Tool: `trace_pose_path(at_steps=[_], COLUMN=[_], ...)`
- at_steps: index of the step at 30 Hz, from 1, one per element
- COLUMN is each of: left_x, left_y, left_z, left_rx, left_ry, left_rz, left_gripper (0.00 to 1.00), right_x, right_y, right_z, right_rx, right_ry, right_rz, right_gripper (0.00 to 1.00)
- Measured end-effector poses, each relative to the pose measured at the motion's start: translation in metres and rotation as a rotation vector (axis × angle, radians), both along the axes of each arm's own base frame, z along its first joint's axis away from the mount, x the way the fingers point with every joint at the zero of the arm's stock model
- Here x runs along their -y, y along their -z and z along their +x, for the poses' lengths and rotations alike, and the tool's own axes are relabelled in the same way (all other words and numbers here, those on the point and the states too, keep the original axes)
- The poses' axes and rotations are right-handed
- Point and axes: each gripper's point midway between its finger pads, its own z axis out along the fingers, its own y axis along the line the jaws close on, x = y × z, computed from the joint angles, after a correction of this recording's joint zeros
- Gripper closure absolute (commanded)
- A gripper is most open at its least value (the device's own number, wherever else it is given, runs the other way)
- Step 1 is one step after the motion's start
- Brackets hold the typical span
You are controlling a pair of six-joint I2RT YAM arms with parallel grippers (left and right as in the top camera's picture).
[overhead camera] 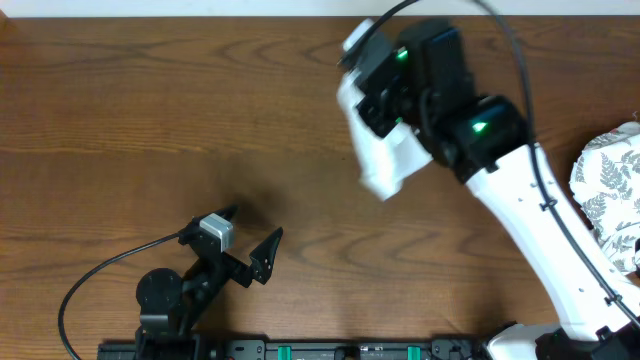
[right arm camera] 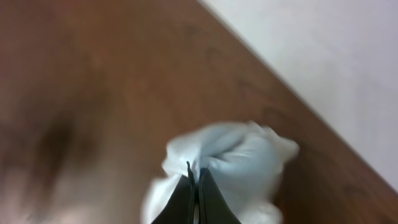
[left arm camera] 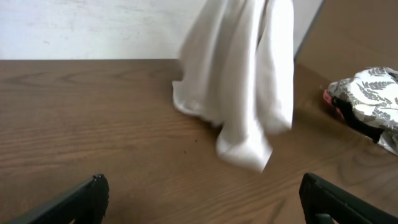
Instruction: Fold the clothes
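Right tool [right arm camera: 194,177] is clamped on the shirt [left arm camera: 239,93], which hangs bunched from it over the surface [overhead camera: 150,100], far side. Left tool [overhead camera: 255,228] is fully spread, empty, near side.

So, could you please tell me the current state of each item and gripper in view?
T-shirt: unfolded, bunched, hanging from the right gripper.
Right gripper: shut on the T-shirt, raised.
Left gripper: open, empty.
Fern-print cloth: crumpled, lying beside the right arm.
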Motion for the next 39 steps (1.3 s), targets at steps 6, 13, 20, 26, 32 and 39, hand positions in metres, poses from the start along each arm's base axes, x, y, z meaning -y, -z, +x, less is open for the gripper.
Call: trace_pose_path(at_steps=[6,13,20,26,32,39], left_x=[0.0,0.0,0.0,0.0,0.0,0.0], left_y=[0.0,0.0,0.0,0.001,0.002,0.004], left_z=[0.0,0.0,0.0,0.0,0.0,-0.001], left_rx=[0.0,0.0,0.0,-0.005,-0.008,-0.017], left_ry=[0.0,0.0,0.0,0.0,0.0,0.0], left_rz=[0.0,0.0,0.0,0.0,0.0,0.001], left_gripper=[0.02,0.02,0.02,0.02,0.02,0.02], right_x=[0.002,0.014,0.046,0.063,0.045,0.023], right_y=[0.02,0.033,0.094,0.185,0.226,0.233], right_z=[-0.021,-0.02,-0.008,-0.011,-0.014,-0.004], right_rx=[-0.069,-0.116,-0.282,-0.582,-0.735,-0.707], right_ry=[-0.002,0.067,0.278,0.487,0.523,0.478], right_rz=[-0.097,-0.104,-0.07,-0.062,-0.005,0.037], right_gripper=[0.54,0.38,0.43,0.4,0.43,0.99])
